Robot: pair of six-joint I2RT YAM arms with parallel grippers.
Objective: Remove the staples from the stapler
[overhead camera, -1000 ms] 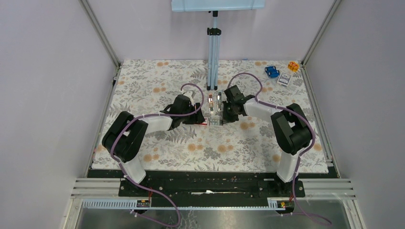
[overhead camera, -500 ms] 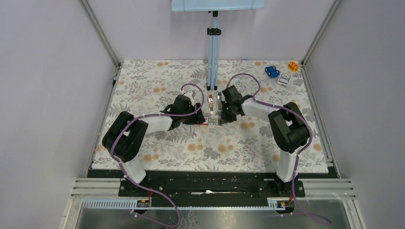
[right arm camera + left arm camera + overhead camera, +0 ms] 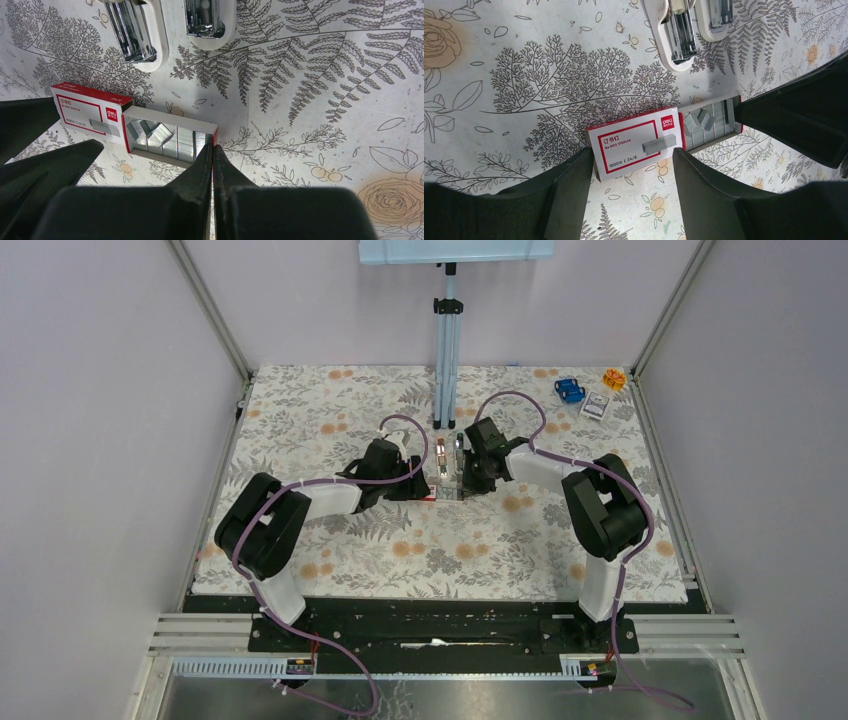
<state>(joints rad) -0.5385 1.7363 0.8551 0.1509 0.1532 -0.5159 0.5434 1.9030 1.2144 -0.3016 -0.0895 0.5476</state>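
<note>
Two white staplers lie side by side on the floral mat, and they show bare silvery metal channels. I cannot make out a loose strip of staples anywhere. In front of the staplers lies a red-and-white box sleeve [image 3: 634, 142] [image 3: 90, 115] with its grey tray [image 3: 711, 122] [image 3: 167, 137] slid out, full of silvery blocks. My left gripper [image 3: 631, 160] [image 3: 420, 488] is part shut, its fingers holding the sleeve's two ends. My right gripper [image 3: 212, 150] [image 3: 468, 485] is shut, pinching the tray's red end wall.
A tripod pole [image 3: 446, 350] stands at the back centre, just behind the staplers. A blue toy [image 3: 569, 390], an orange object [image 3: 614, 378] and a small box [image 3: 594, 407] sit in the back right corner. Side walls fence the mat.
The right gripper has edged left toward the tray's end. The left arm has stayed where it was.
</note>
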